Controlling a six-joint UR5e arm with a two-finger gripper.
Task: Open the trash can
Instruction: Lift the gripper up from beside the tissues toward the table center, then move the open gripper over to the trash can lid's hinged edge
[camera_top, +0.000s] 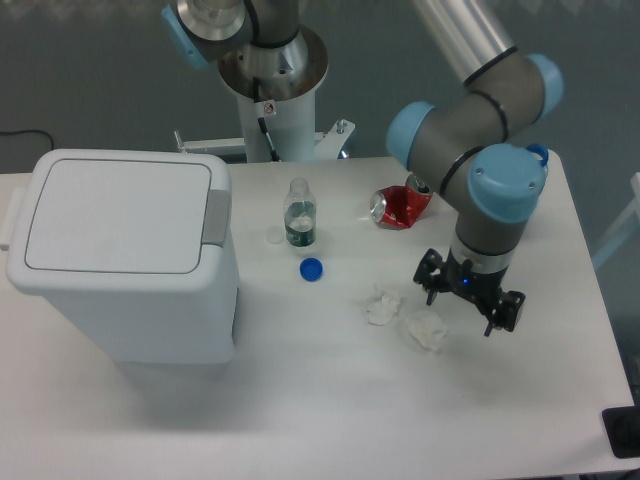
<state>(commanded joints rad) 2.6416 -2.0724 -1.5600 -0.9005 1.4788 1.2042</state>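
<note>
The trash can (125, 255) is a large boxy white bin at the left of the table, its flat lid (115, 213) down. A grey push-latch (217, 213) sits on the lid's right edge. My gripper (468, 300) hangs over the right part of the table, far to the right of the bin, pointing down. Its fingers look spread and hold nothing. It is just right of and above a crumpled white paper (427, 329).
A small clear bottle (299, 214) stands uncapped near the table's middle, with a blue cap (311, 269) in front of it. A crushed red drink can (400, 207) lies behind. A second paper wad (382, 307) lies mid-table. The arm's base pedestal (272, 110) stands at the back.
</note>
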